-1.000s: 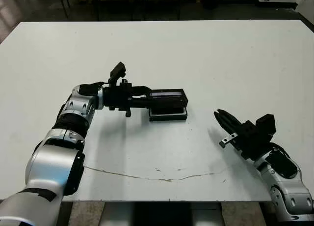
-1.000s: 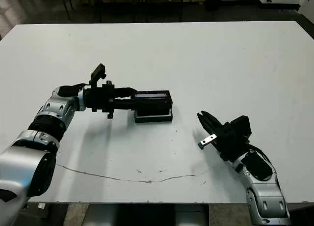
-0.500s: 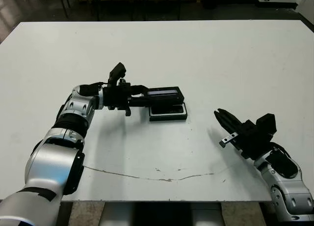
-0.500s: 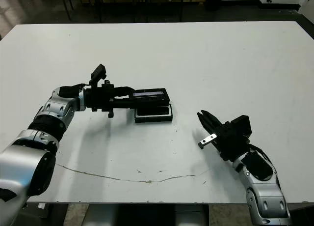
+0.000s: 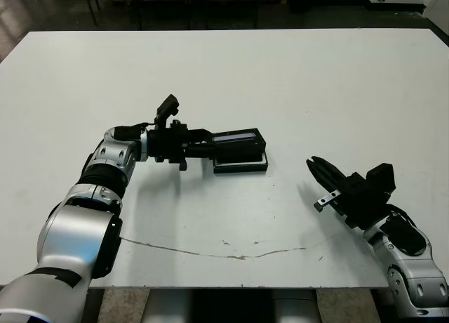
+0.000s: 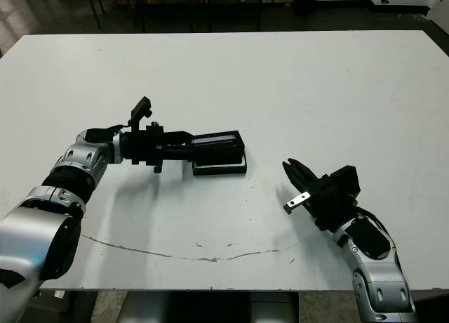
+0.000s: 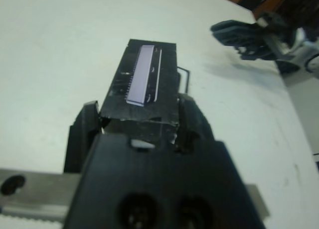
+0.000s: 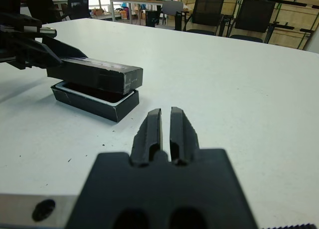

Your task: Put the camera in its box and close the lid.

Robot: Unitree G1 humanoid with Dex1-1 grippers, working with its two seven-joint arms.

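My left gripper (image 7: 137, 122) grips the lid (image 5: 238, 138) by one end, holding it just above the box (image 8: 94, 97), slightly off toward its far side. I should square the lid's edges over the box rim, then lower it flat. The box shows a dark interior under the lid; I cannot make out the camera. My right gripper (image 8: 165, 125) waits empty, fingers together, well apart.

Bright even overhead light, soft shadows; left wrist view blurred
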